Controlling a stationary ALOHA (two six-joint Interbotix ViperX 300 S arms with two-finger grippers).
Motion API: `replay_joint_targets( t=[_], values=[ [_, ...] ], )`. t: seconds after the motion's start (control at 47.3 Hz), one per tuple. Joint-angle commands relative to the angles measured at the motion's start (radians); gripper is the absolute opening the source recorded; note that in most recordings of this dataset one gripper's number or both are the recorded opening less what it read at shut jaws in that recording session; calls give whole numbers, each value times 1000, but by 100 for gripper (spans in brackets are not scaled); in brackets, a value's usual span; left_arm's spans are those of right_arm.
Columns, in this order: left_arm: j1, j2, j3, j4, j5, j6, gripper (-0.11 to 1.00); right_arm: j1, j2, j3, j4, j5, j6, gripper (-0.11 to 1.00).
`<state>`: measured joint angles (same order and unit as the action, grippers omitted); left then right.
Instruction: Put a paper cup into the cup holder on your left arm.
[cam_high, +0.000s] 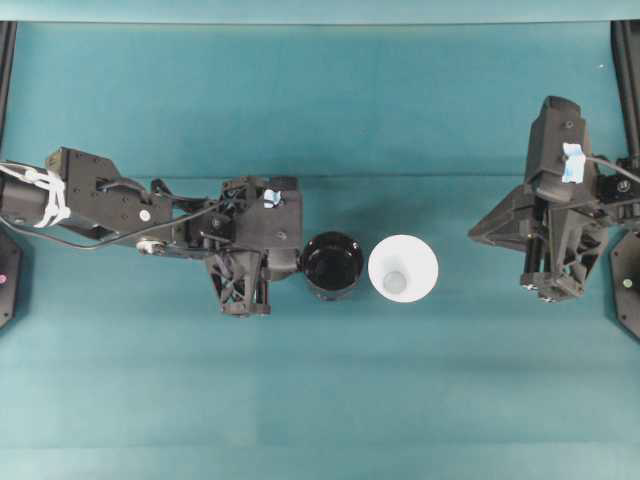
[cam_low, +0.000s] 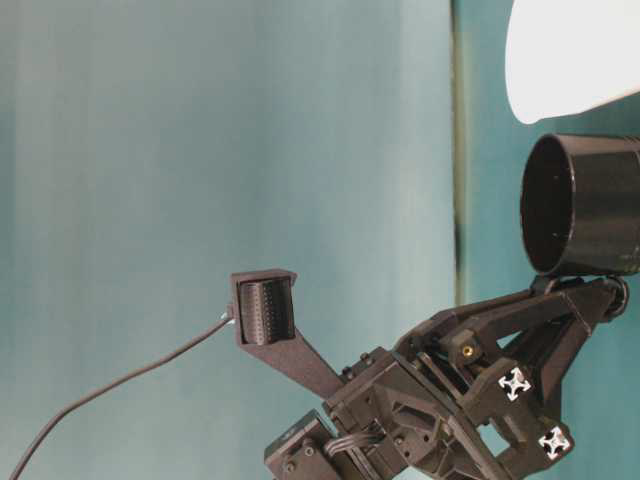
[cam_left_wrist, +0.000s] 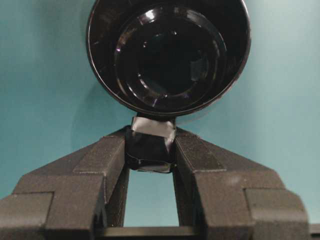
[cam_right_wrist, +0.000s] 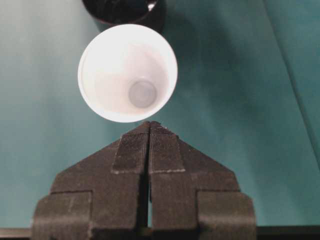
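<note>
Left gripper (cam_left_wrist: 150, 150): we see its fingers pinching the taped handle of the holder (cam_high: 331, 265), which it carries mouth up, empty.
Right gripper (cam_right_wrist: 149, 131): we see its fingers pressed together, holding nothing, well apart from the cup in the overhead view.
Cup (cam_high: 402, 269): stands upright on the table (cam_high: 320, 400), just beside the holder on the side toward the right arm; we cannot tell whether the two touch.
Risk, tipping: we judge that pressed-together fingers pushed against the rim would topple the light cup; they must spread first.
Risk, crushing: a hard squeeze could dent the thin paper wall.
Risk, misalignment: the holder looks about as wide as the cup, so an off-centre lowering could catch on the rim.
Left wrist view: alone shows the taped handle and the bare interior.
Overhead view: alone shows both arms together.
</note>
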<state>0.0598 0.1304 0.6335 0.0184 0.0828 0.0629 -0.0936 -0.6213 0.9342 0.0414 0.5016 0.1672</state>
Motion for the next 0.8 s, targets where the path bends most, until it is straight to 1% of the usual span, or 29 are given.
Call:
replay_joint_targets(
  t=[0.0,0.444,0.486,0.529,0.55,0.635,0.719,0.761,0.783],
  values=[
    [3,-2,-11,2,-2,-2,30,-2,-2,-18,-2,-3,9,-2],
    [12,0,-6,2,6,-3,30,-2,-2,-17,-2,-3,9,-2],
    [12,0,-8,2,6,-3,32,0,-2,-18,-2,-3,9,-2],
    [12,0,-8,2,6,-3,38,-2,-2,-18,-2,-3,9,-2],
    [12,0,-8,2,6,-3,42,0,-2,-18,0,-3,9,-2],
    [12,0,-8,2,3,-3,64,-2,-2,-17,-2,-3,9,-2],
    [12,0,-9,2,-3,-3,83,-2,-2,-17,-2,-3,9,-2],
    [11,-2,-8,2,-11,-2,89,-2,-2,-18,0,-3,9,-2],
    [12,-3,-8,2,-14,-2,90,0,-2,-18,-2,-3,9,-2]
  ],
)
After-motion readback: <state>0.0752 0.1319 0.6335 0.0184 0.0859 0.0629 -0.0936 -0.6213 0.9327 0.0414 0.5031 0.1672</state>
